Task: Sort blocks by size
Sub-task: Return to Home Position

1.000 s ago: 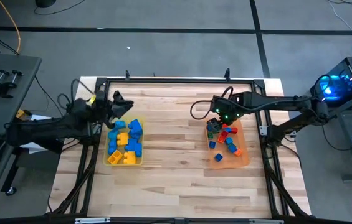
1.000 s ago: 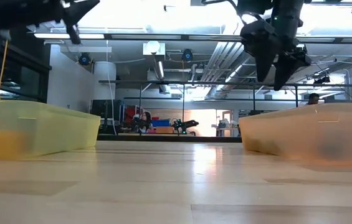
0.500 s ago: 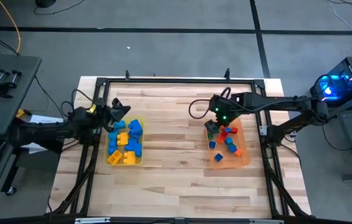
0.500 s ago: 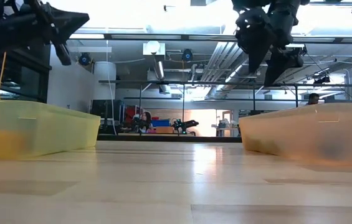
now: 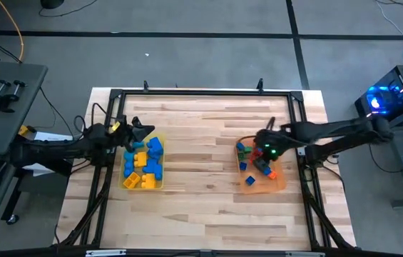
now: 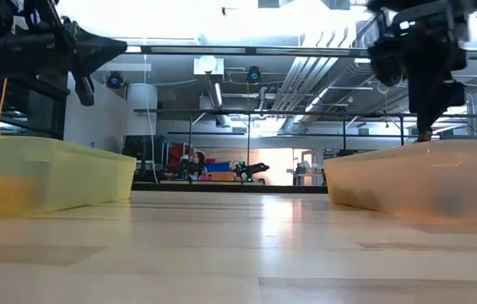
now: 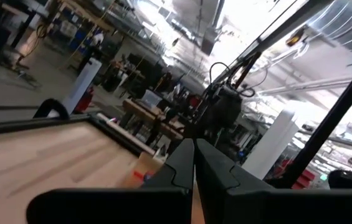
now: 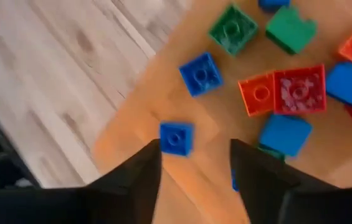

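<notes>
The sorting looks done to me: no loose brick shows on the pale wooden table (image 5: 201, 193), yet my right gripper is still reaching for the small cubes. The larger blue and yellow plastic bricks (image 5: 144, 158) lie heaped in the translucent yellow tray (image 5: 123, 185). The tiny red, orange, green and blue plastic cubes (image 8: 275, 93) lie scattered in the translucent orange tray (image 5: 278, 184). My right gripper (image 8: 194, 180) hangs over that orange tray, fingers apart and holding nothing. My left gripper (image 5: 138, 129) hovers over one short end of the yellow tray, fingers pressed together on nothing. For the next move, I'd judge the right one should go down and close on a cube in the orange tray without nudging either tray.
</notes>
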